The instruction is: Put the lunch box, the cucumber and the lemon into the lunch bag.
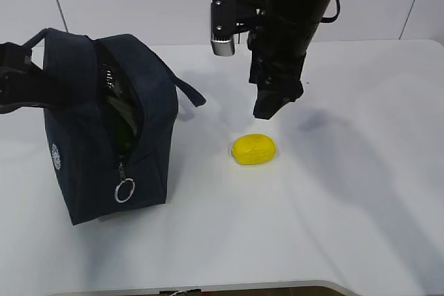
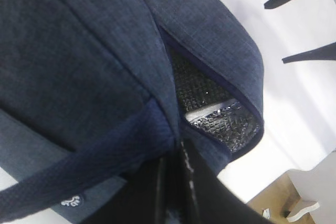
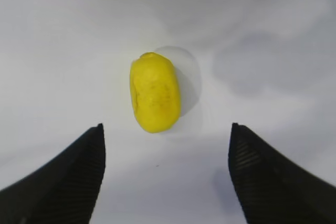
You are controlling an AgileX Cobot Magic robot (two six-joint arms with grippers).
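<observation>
The navy lunch bag [image 1: 104, 129] stands at the left with its top zipper open. My left gripper [image 1: 17, 77] is shut on the bag's rim by a handle, and the left wrist view shows its jaws [image 2: 176, 182] clamped on the fabric. A glossy dark green shape [image 1: 116, 112] shows inside the opening and looks like the cucumber. The lunch box is hidden. The lemon [image 1: 253, 149] lies on the table to the right of the bag. My right gripper [image 1: 272, 105] hangs open just above and behind it. In the right wrist view the lemon [image 3: 155, 93] lies ahead of the open gripper [image 3: 167, 174].
The white table [image 1: 333, 192] carries only the bag and the lemon. The bag's other handle [image 1: 189, 91] hangs toward the lemon. The zipper's ring pull [image 1: 125, 190] hangs at the bag's front. The table's front edge [image 1: 277, 288] is near.
</observation>
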